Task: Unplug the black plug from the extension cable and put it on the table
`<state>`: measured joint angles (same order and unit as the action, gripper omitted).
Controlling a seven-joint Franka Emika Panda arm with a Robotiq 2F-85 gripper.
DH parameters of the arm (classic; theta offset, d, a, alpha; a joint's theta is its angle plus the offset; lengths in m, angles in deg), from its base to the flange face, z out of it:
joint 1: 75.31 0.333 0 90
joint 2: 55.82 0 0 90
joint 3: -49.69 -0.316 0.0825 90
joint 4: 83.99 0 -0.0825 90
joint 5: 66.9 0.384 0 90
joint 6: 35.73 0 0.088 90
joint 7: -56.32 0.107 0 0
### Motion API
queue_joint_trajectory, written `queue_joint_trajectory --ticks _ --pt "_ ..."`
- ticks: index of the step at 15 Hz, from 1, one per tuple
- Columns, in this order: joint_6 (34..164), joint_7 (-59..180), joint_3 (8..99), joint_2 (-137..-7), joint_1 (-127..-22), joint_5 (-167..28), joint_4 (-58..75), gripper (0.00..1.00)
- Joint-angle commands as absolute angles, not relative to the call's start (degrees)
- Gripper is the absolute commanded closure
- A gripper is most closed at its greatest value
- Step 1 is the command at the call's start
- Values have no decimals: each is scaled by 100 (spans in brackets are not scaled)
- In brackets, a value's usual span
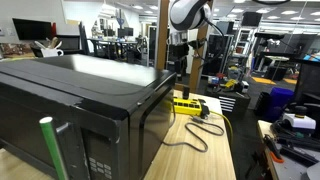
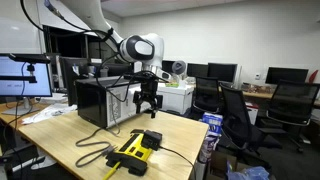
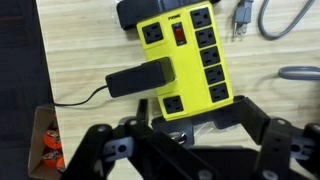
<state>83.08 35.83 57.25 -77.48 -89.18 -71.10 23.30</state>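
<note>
The yellow extension cable [image 3: 185, 60] lies on the light wood table [image 3: 80, 40]. It also shows in both exterior views [image 1: 190, 104] [image 2: 130, 153]. The black plug [image 3: 140, 78] sits in a socket on the strip's left side, and its thin black cord trails off to the left. My gripper [image 3: 195, 125] is open and empty. It hangs above the strip's near end, apart from the plug, as both exterior views show [image 2: 147, 103] [image 1: 180, 65].
A large black microwave-like box [image 1: 80, 100] [image 2: 95, 100] stands on the table beside the strip. A second black block [image 3: 150, 10] sits at the strip's far end. A grey cable and plug [image 3: 275, 20] lie to the right. An orange packet [image 3: 45, 150] lies off the table edge.
</note>
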Motion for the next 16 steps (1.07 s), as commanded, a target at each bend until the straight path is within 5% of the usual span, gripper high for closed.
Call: queue_joint_trajectory --ticks 1,16 --pt "8288 3583 5714 -7751 -8929 -7114 2313 7" --pt "8276 671 5474 -8066 -9466 -6932 1924 0"
